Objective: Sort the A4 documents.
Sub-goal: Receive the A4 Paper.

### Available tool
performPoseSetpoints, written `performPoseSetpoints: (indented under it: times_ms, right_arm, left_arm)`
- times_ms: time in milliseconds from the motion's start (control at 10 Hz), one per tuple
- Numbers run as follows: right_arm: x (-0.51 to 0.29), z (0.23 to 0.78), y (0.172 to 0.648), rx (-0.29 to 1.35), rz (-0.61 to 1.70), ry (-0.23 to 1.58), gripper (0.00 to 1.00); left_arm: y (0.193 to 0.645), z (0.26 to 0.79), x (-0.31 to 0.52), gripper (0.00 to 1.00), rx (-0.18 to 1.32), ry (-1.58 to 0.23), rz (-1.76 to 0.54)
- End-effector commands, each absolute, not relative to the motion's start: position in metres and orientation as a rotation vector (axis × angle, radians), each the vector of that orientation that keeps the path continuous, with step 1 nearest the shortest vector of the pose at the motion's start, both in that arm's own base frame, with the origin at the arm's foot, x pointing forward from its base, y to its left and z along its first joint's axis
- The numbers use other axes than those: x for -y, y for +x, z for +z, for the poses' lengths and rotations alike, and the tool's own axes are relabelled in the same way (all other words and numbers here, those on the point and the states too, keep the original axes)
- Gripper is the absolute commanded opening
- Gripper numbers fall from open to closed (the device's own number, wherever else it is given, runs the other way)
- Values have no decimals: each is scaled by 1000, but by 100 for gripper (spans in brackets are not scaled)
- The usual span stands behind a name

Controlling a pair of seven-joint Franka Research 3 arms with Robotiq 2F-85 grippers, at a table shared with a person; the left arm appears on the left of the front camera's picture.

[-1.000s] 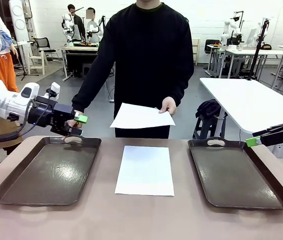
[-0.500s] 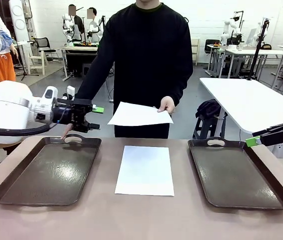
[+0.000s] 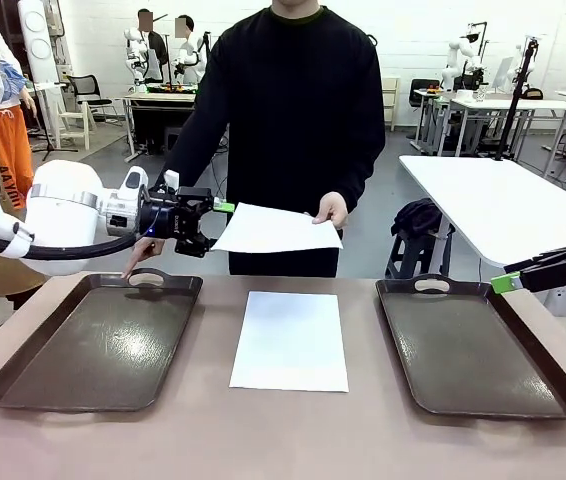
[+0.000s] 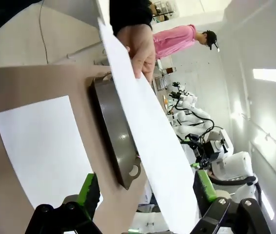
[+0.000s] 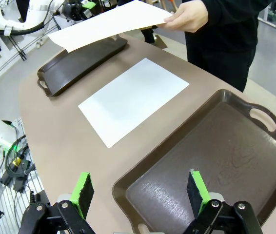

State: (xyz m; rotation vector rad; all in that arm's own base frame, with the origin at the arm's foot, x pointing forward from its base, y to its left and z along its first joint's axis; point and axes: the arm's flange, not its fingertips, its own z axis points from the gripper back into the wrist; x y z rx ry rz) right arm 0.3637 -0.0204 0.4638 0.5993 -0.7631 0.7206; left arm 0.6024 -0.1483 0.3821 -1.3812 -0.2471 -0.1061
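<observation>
The left jaws are spread wide around the edge of an A4 document [image 3: 278,230] held by a person's hand [image 3: 334,210]. The right jaws are spread wide, empty; a second document [image 5: 133,97] is laid on the worktop [image 3: 193,440] beyond them.

Looks down past the right gripper [image 5: 139,191], jaws spread wide, green pads [image 5: 83,192] well apart. Hangs over the near end of a dark brown tray [image 5: 226,156], with a handle slot at its far end. Finds a flat A4 document [image 5: 133,100] lying on the tan table [image 5: 55,126], between that tray and a second brown tray [image 5: 79,61]. Catches a person's hand [image 5: 189,17] pinching a raised A4 document [image 5: 106,24] by one edge, clear of the table, reaching out toward the second tray's side.
</observation>
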Motion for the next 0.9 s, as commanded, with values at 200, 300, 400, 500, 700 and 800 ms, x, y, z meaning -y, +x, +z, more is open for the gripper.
performPoseSetpoints:
  times_ms: [200, 300, 400, 500, 700, 800]
  right_arm:
    - [21, 461, 369, 791, 732, 620, 100]
    - [21, 461, 369, 791, 732, 620, 100]
    - [21, 461, 369, 791, 732, 620, 100]
    - [21, 461, 369, 791, 732, 620, 100]
    - [21, 461, 369, 791, 732, 620, 100]
    - [21, 461, 369, 791, 732, 620, 100]
  left_arm:
    - [616, 369, 165, 100, 108, -1423, -23]
    - [619, 367, 169, 100, 69, -1460, -10]
    - [620, 367, 175, 100, 47, -1467, -12]
    - [619, 367, 178, 100, 36, -1469, -17]
    - [619, 369, 183, 100, -46, -1469, -4]
    - [619, 371, 183, 92, -43, -1459, -10]
